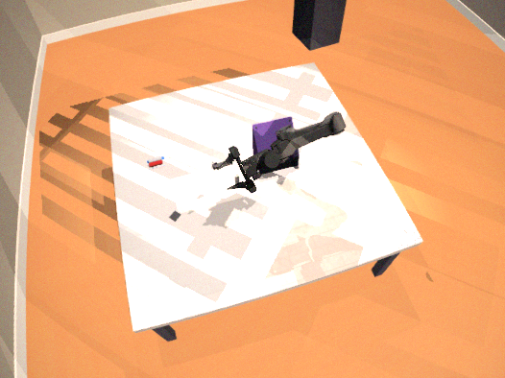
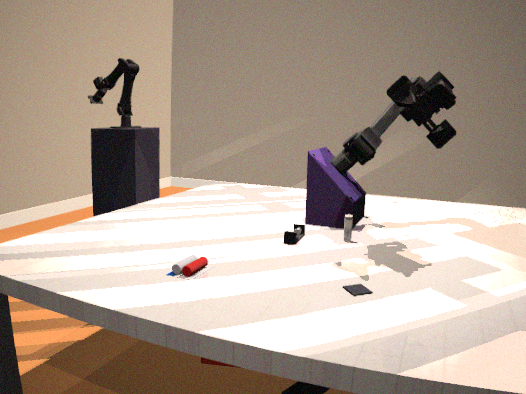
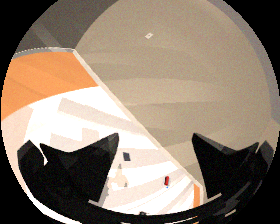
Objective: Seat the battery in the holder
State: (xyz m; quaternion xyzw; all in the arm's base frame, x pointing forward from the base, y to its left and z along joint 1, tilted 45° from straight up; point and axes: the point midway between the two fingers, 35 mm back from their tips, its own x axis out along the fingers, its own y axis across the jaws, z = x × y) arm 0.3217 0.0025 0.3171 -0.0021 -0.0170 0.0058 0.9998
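My gripper (image 1: 222,177) (image 2: 421,112) (image 3: 157,137) is open and empty, raised high above the table. The black holder (image 2: 294,235), a small open cradle with raised ends, sits on the table in the exterior view, in front of the purple base. I cannot make it out in the top view, where the gripper may cover it. A pale grey cylinder (image 2: 348,228) stands upright to the right of the holder, apart from it, and looks like the battery. A red cylinder (image 1: 156,163) (image 2: 195,266) (image 3: 167,180) lies on its side beside a white one (image 2: 184,263).
A flat dark square (image 1: 175,216) (image 2: 357,289) (image 3: 126,156) lies on the white table (image 1: 158,280). The purple base (image 1: 270,132) (image 2: 325,197) carries the arm. Something blue shows under the two lying cylinders. Another arm stands on a dark pedestal (image 2: 117,172) beyond the table.
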